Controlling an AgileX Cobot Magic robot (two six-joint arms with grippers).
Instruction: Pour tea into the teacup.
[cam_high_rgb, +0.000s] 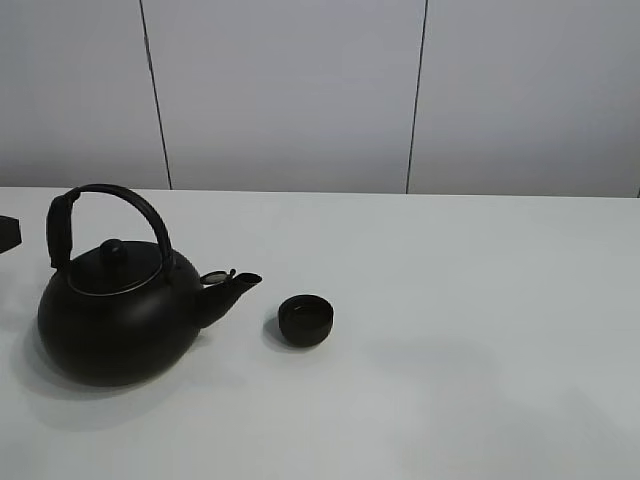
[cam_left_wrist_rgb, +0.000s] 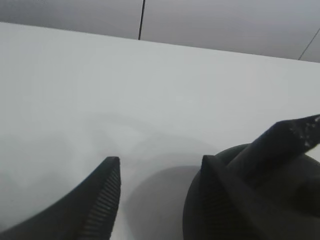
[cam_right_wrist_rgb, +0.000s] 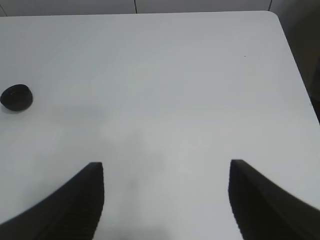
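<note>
The big black kettle (cam_high_rgb: 115, 320) with an arched handle (cam_high_rgb: 135, 205) stands at the left of the white table, spout pointing right. The teacup (cam_high_rgb: 305, 320), tiny, round and black, stands just right of the spout, apart from it. It also shows far off in the right wrist view (cam_right_wrist_rgb: 16, 97). My left gripper (cam_left_wrist_rgb: 160, 170) is open and empty, with the kettle (cam_left_wrist_rgb: 295, 190) close beside one finger; I cannot tell whether they touch. My right gripper (cam_right_wrist_rgb: 165, 167) is open and empty above bare table, well away from the cup, and is out of the exterior high view.
A dark piece (cam_high_rgb: 8, 233) at the left edge of the exterior high view is probably part of the left arm. The white table (cam_high_rgb: 480, 300) ends at a rounded corner (cam_right_wrist_rgb: 275, 15). Grey wall panels stand behind it.
</note>
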